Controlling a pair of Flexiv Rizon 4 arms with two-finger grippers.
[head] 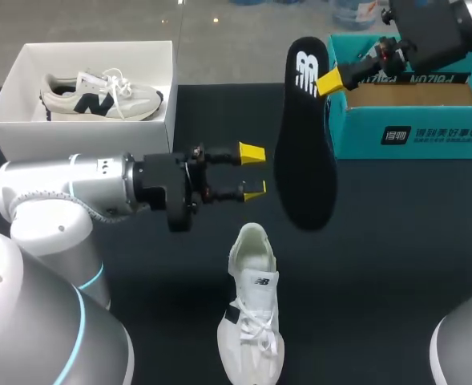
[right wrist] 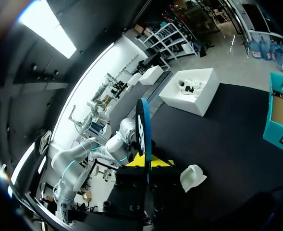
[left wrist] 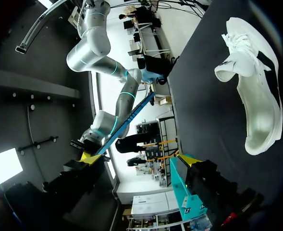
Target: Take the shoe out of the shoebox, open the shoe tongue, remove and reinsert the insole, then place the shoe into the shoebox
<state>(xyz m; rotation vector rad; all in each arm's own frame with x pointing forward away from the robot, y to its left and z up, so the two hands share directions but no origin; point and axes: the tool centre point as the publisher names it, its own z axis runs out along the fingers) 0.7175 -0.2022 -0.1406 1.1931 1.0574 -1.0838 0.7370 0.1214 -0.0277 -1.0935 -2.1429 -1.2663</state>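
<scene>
While right tool [head: 325, 82] clamps insole [head: 304, 160] — shoe [head: 252, 321] apart.

- Head view: set high behind the robot, it looks down on the whole black desk [head: 396, 273], with both arms coming in from the sides.
- Left wrist view: riding the left arm, it looks along the left hand [left wrist: 140, 158] sideways across the desk, close to the white lace-up sneaker [left wrist: 254, 82].
- Right wrist view: carried high, it looks mostly sideways along the right hand [right wrist: 147, 163], with the long black foam insole [right wrist: 142, 125] seen edge-on.
- All three views share the sneaker and the insole. The white open cardboard shoebox [head: 83, 138] shows only in the head and right wrist views.
</scene>
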